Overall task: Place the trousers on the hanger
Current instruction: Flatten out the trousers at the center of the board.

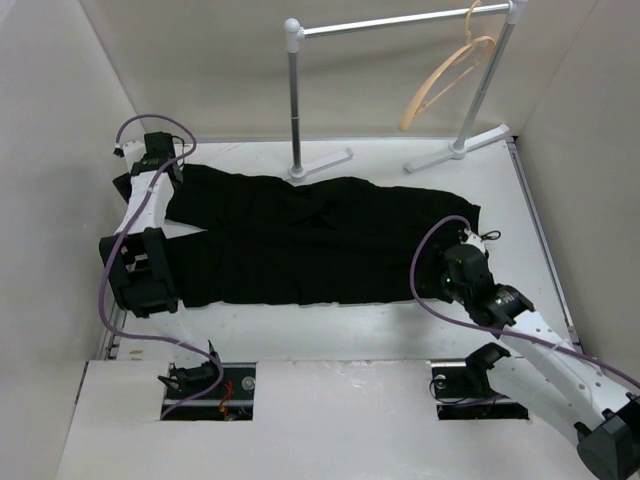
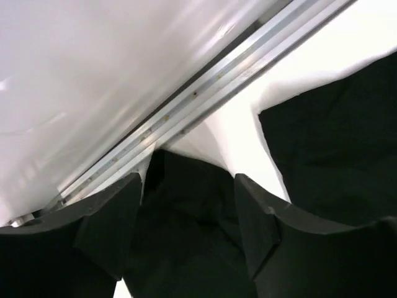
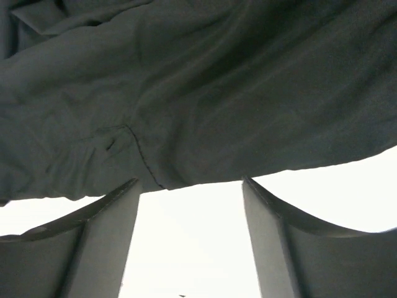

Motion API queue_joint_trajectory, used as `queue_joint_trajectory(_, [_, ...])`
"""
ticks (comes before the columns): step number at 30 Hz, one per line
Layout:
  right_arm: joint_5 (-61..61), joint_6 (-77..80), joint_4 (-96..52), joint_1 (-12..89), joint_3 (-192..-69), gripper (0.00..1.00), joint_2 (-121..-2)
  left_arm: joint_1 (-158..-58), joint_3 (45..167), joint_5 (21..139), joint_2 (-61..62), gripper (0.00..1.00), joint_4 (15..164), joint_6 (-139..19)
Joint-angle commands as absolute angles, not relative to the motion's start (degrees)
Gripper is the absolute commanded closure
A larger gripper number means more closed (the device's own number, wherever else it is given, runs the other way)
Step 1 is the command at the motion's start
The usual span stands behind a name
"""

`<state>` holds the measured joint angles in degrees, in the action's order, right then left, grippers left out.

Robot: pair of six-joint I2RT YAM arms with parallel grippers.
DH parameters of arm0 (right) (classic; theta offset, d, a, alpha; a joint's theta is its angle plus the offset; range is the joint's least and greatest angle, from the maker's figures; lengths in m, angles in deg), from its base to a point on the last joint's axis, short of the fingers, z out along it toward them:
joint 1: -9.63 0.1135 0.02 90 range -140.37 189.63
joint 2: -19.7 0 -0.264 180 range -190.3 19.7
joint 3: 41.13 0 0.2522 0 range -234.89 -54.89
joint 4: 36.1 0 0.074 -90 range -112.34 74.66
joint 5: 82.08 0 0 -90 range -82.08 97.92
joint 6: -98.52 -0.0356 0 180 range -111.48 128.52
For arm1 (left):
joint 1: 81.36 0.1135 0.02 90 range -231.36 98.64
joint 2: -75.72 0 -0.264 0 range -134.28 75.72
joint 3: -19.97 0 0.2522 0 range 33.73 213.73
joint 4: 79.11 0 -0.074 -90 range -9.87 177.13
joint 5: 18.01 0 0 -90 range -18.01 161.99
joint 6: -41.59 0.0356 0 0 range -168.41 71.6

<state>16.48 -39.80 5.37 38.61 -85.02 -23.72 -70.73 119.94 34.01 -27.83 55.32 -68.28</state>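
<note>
The black trousers (image 1: pixel 320 240) lie flat across the table, leg ends to the left and waist to the right. The tan wooden hanger (image 1: pixel 447 80) hangs by its hook from the rail at the back right. My left gripper (image 1: pixel 175 172) is open over the far-left leg end; in the left wrist view its fingers (image 2: pixel 118 223) stand wide apart with black fabric (image 2: pixel 186 223) between them. My right gripper (image 1: pixel 447 262) is open at the waist end; in the right wrist view the gripper (image 3: pixel 189 181) has bare table between its fingers and the trousers' edge (image 3: pixel 198 93) at the tips.
The white-and-grey rail stand (image 1: pixel 295 90) stands at the back, its feet just beyond the trousers. White walls close in the table (image 1: pixel 330 330) on three sides. A metal edge strip (image 2: pixel 217 87) runs along the wall by the left gripper.
</note>
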Motion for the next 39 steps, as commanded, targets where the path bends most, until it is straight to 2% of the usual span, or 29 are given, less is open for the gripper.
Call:
queue_joint_trajectory(1, [15.92, -39.73, 5.61, 39.21, -84.60, 0.42, -22.58, -73.57, 120.85, 32.86, -17.11, 0.39, 51.63, -68.08])
queue_joint_trajectory(3, [15.74, -39.65, 5.52, 39.12, -84.25, 0.63, -23.10, -76.38, 114.80, 35.41, -11.76, 0.39, 49.87, -71.24])
queue_joint_trajectory(5, [15.57, -39.65, 5.61, 38.77, -84.16, 0.76, -23.81, -78.49, 105.32, 37.78, -4.91, 0.39, 49.34, -75.62])
queue_joint_trajectory(8, [14.86, -39.65, 6.05, 38.59, -84.51, 0.80, -24.42, -78.34, 90.47, 43.92, 5.12, 0.40, 48.90, -84.42])
queue_joint_trajectory(10, [15.12, -40.43, 7.45, 38.68, -84.60, 0.77, -24.51, -74.92, 82.72, 48.50, 9.08, 0.40, 49.24, -88.03])
queue_joint_trajectory(12, [16.87, -42.88, 9.91, 37.55, -84.25, 0.63, -23.81, -71.66, 76.74, 52.55, 11.03, 0.41, 50.82, -90.93])
queue_joint_trajectory(14, [18.46, -44.39, 11.67, 35.00, -83.64, 0.44, -22.94, -68.85, 72.95, 55.45, 11.39, 0.42, 53.37, -92.26])
queue_joint_trajectory(16, [18.55, -44.83, 12.55, 31.84, -83.11, 0.35, -23.10, -67.00, 70.92, 55.99, 10.86, 0.42, 55.83, -92.70])
queue_joint_trajectory(19, [17.68, -45.53, 12.12, 27.44, -82.76, 0.34, -25.82, -65.59, 69.42, 56.34, 8.67, 0.42, 59.08, -93.14])
queue_joint_trajectory(24, [16.88, -46.06, 6.41, 20.67, -81.35, 0.39, -33.64, -65.32, 67.75, 56.60, 4.36, 0.47, 63.22, -94.19])
queue_joint_trajectory(26, [17.58, -46.06, 4.39, 19.52, -81.61, 0.43, -36.72, -65.50, 67.22, 56.61, 3.04, 0.52, 64.80, -94.63])
queue_joint_trajectory(28, [18.64, -46.15, 3.24, 18.56, -82.31, 0.49, -39.97, -65.50, 66.87, 56.34, 2.34, 0.61, 65.51, -94.72])
queue_joint_trajectory(31, [19.34, -46.59, 2.01, 15.23, -82.75, 0.74, -43.66, -64.36, 65.99, 55.64, 2.42, 0.83, 65.68, -94.90])
queue_joint_trajectory(33, [18.56, -46.68, 2.62, 11.98, -82.23, 0.87, -43.59, -62.52, 65.37, 54.59, 3.12, 0.92, 64.63, -94.73])
queue_joint_trajectory(36, [18.38, -46.85, 7.35, 8.55, -80.39, 0.94, -37.11, -60.05, 64.06, 52.31, 6.63, 0.97, 60.60, -94.72])
queue_joint_trajectory(39, [16.71, -49.65, 13.75, 6.60, -81.16, 0.96, -29.10, -58.65, 63.87, 49.85, 11.46, 0.99, 55.42, -94.46])
